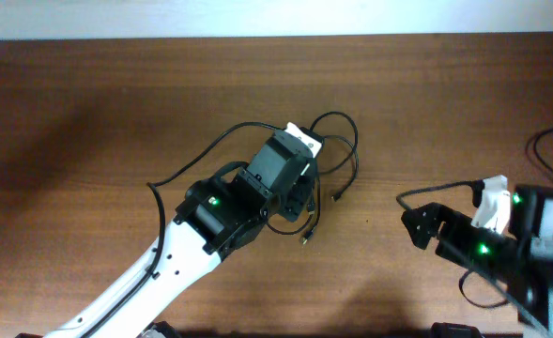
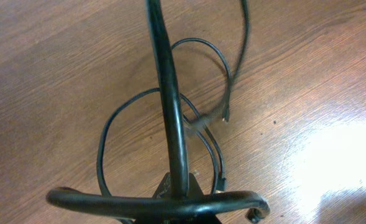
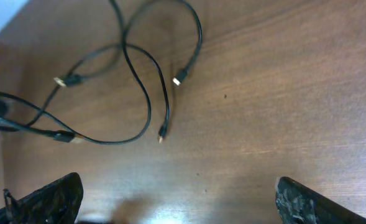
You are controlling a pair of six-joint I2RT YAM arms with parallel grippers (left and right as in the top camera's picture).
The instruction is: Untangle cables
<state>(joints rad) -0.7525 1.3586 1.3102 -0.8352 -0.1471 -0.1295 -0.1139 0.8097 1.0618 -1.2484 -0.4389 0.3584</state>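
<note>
Open bench [image 1: 88, 113] fills the frame's left and top. The cables [image 3: 149, 102] hang centre, from the left hand's grip. The right hand [image 3: 179, 205] is spread.

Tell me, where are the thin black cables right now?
In the overhead view the cables hang looped above the middle of the table, from the left gripper, with the right gripper farther off on their right side.
</note>
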